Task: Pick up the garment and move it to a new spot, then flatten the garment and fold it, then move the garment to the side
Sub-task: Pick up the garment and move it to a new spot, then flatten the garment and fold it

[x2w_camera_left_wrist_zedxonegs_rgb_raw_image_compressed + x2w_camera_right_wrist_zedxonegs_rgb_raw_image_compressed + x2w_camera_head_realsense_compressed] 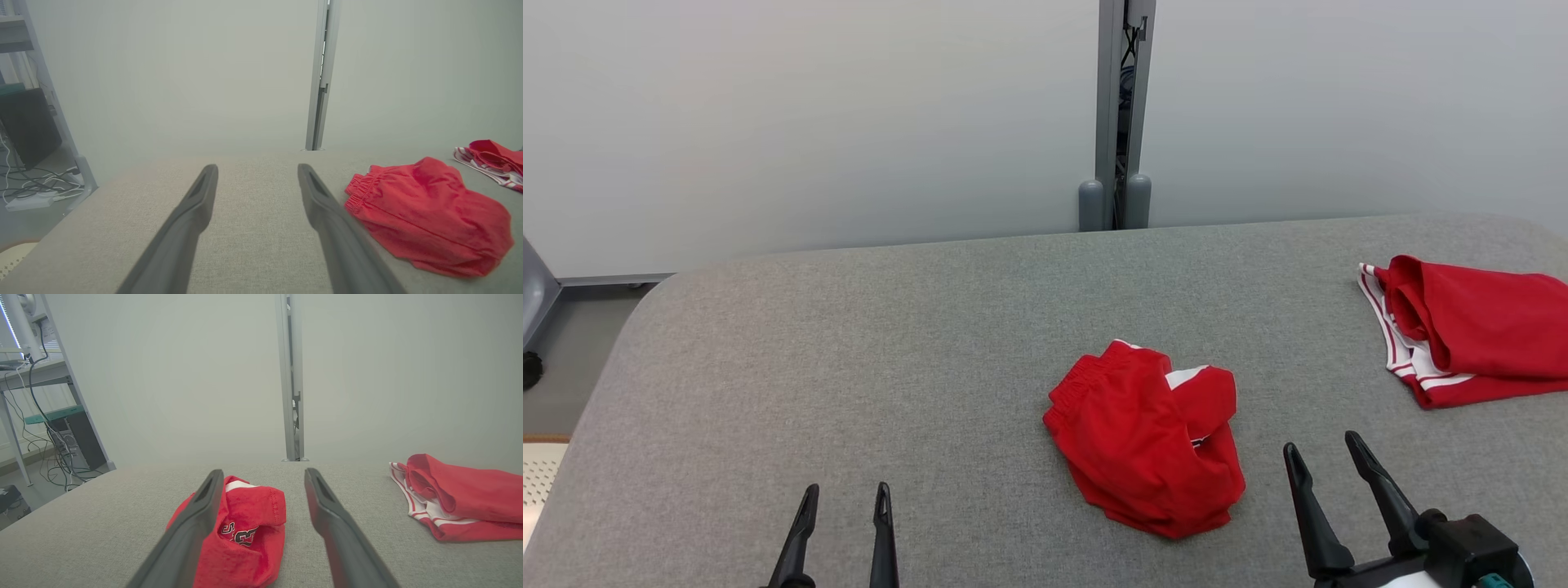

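A crumpled red garment (1143,441) with a white patch and an elastic waistband lies on the grey table (849,343), a little right of centre and near the front. In the left wrist view the garment (425,212) is to the right of the fingers; in the right wrist view the garment (249,526) shows dark lettering and sits partly behind the left finger. My left gripper (846,490) (257,167) is open at the lower left, well clear of the cloth. My right gripper (1321,443) (264,471) is open just right of the garment, with nothing between its fingers.
A second red garment with white stripes (1470,335) (466,494) (494,159) lies folded at the table's far right edge. A pale wall with a grey post (1123,114) stands behind the table. Shelving and cables (45,428) are on the floor to the left.
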